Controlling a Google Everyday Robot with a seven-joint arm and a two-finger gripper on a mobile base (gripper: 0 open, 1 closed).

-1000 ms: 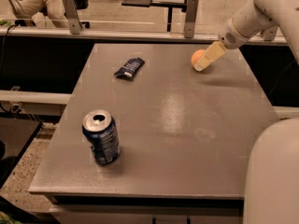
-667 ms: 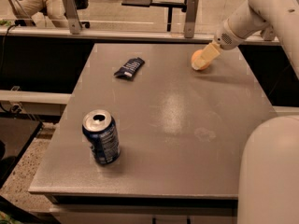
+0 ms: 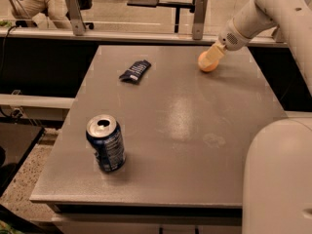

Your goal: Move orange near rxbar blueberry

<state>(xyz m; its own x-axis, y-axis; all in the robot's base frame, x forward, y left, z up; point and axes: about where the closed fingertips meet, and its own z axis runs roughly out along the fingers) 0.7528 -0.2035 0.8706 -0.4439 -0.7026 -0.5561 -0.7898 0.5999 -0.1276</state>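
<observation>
Gripper (image 3: 213,56) is sitting over the far right part of the table (image 3: 195,145), on the end of the white arm (image 3: 253,18) that is reaching in from the upper right.

The pale gripper tip is overlapping the upper right side of the orange (image 3: 204,66). So the orange is lying right at the jaws, partly hidden behind them, and resting on the tabletop close to the far edge.

Jaw state: cannot tell. The view is not showing whether they are spread around the fruit, pinching it, or only touching it.

The rxbar blueberry (image 3: 135,70) is lying flat well off to the left of the jaws as seen here, a little nearer the camera than they are, with its long axis running diagonally. Bare tabletop is separating it from the orange, so the two are well apart.

A blue soda can (image 3: 106,143) is standing upright far from the jaws, down toward the near left corner, with its opened top facing up.

The robot's white body (image 3: 280,179) is filling the lower right, on the camera side of the jaws.

Beyond the jaws, past the far table edge, a rail with metal posts (image 3: 197,11) is running across.
</observation>
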